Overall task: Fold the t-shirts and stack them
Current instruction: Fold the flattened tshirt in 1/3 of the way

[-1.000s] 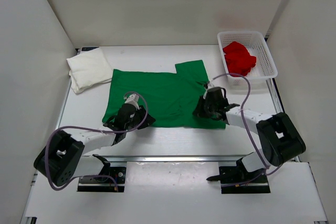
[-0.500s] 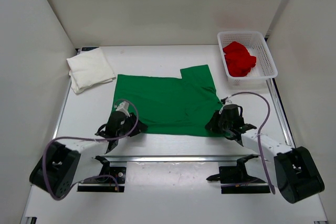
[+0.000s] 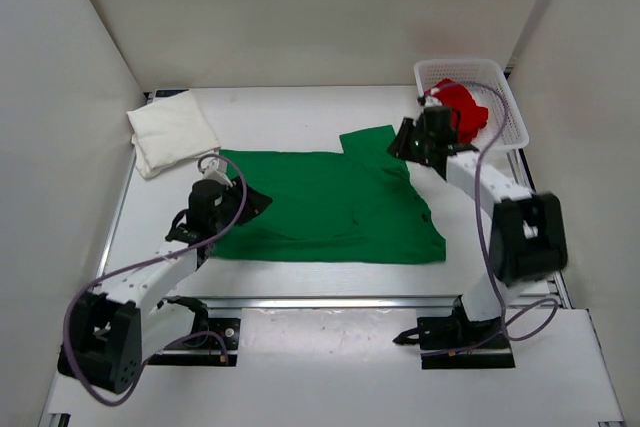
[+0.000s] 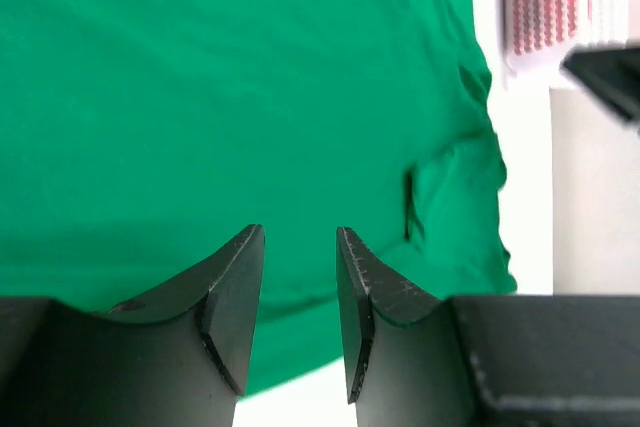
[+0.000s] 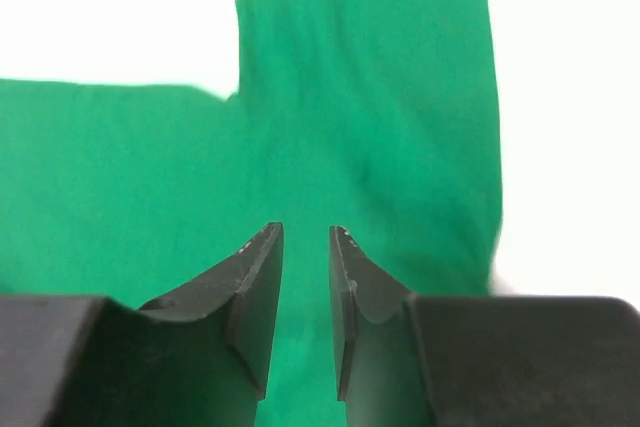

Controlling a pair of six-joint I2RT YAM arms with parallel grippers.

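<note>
White tabletop is shown from above: the bright green cloth t-shirt, dragged nearward a second ago, has been released flat. The folded white t-shirt lies far left, the red t-shirt in the white mesh basket. Left wrist: the left gripper is held open, empty, over green cloth. Right wrist: the right gripper is parted narrowly above its sleeve. Folding is judged due.

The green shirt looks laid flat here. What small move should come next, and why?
Probably lower the right pincer onto the sleeve of the green t-shirt and close it. The shirt lies flat and partly folded, and that pincer hovers open over the sleeve, holding nothing.
</note>
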